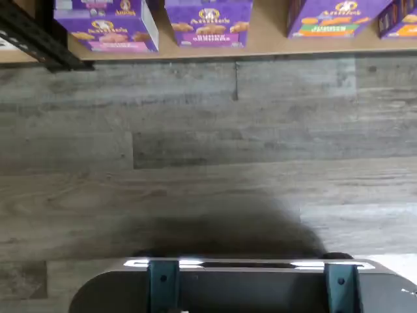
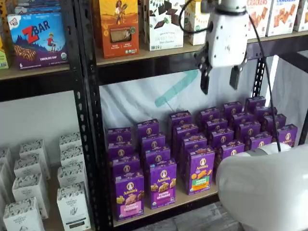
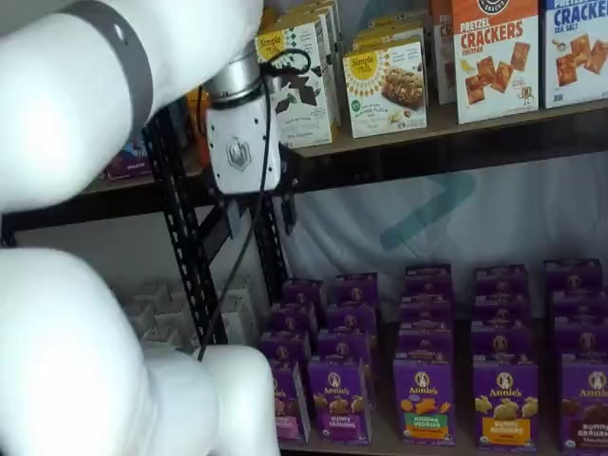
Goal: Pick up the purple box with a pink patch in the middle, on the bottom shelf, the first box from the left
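Note:
The purple box with the pink band (image 2: 129, 196) stands upright at the front of the bottom shelf (image 2: 195, 198), next to the black upright. It also shows in the wrist view (image 1: 107, 29) and, partly hidden behind the arm, in a shelf view (image 3: 288, 406). Beside it stand a like box with a pink-purple label (image 2: 162, 184) and one with a green patch (image 2: 200, 171). My gripper (image 2: 220, 79) hangs high above these boxes, level with the upper shelf's edge. Its two black fingers stand apart with nothing between them. It also shows in a shelf view (image 3: 258, 211).
Rows of purple boxes (image 2: 231, 130) fill the bottom shelf behind the front ones. The black perforated upright (image 2: 89, 120) stands beside the target. White boxes (image 2: 72, 202) sit in the neighbouring bay. The wrist view shows grey plank floor (image 1: 208, 143) and the dark mount (image 1: 247, 287).

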`<state>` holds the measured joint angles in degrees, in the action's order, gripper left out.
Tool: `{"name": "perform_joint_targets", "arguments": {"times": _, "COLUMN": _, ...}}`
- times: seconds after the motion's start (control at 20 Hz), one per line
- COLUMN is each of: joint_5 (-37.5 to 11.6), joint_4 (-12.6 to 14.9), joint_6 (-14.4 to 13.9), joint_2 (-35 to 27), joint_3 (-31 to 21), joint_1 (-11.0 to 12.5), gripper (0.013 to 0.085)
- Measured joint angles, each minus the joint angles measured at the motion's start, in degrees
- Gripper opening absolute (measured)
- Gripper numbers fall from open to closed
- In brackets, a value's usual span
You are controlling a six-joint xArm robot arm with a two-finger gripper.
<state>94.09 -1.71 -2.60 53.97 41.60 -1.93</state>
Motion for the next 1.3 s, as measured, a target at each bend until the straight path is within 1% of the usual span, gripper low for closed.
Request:
{"name": "perform_joint_targets", "arguments": {"times": 0.1, "joint_5": -1.91, "joint_4": 0.22, "joint_6": -0.53, "joint_2": 0.11, "joint_3": -2.65, "joint_1": -0.59, "gripper": 0.0850}}
{"name": "perform_joint_targets", "arguments": {"times": 0.2, "joint_5": -4.35, "joint_4": 1.30, "joint_6": -1.71, "joint_2": 0.24, "joint_3": -5.55, "joint_1": -1.84, "gripper": 0.0850}}
{"name": "perform_joint_targets", "arguments": {"times": 0.35, "joint_5": -7.54, "joint_4": 0.69, "joint_6": -2.05, "joint_2": -0.15, "joint_3": -9.36, "joint_1": -2.15, "gripper": 0.0850}}
{"name": "perform_joint_targets", "arguments": {"times": 0.65, "joint_5": -15.98, "joint_4": 0.91, "joint_6": -3.96, "joint_2": -2.64, "joint_3": -16.57, "joint_1": -4.14, "gripper": 0.0850}}
{"name": "perform_joint_targets", "arguments": {"times": 0.85, "joint_5": -23.24, "joint_4": -0.22, "joint_6": -4.07, "joint_2": -7.11, "joint_3": -20.26, "joint_1": -4.68, "gripper": 0.0850}}
{"name": "perform_joint_targets", "arguments": {"times": 1.0, "joint_5": -28.82, "joint_4": -0.90, "joint_6": -4.15, "joint_2": -11.52, "joint_3": -21.84, "joint_1": -5.21, "gripper": 0.0850}}
{"name": "perform_joint_targets", "arguments": {"times": 1.15, "joint_5": -36.28, "joint_4": -1.59, "joint_6": -4.08, "joint_2": -16.58, "joint_3": -23.19, "joint_1": -5.80, "gripper": 0.0850}}
{"name": "perform_joint_targets", "arguments": {"times": 1.3, "joint_5": -43.26, "joint_4": -2.05, "joint_6": -4.12, "joint_2": -22.63, "joint_3": -23.39, "joint_1": -6.49, "gripper": 0.0850}}
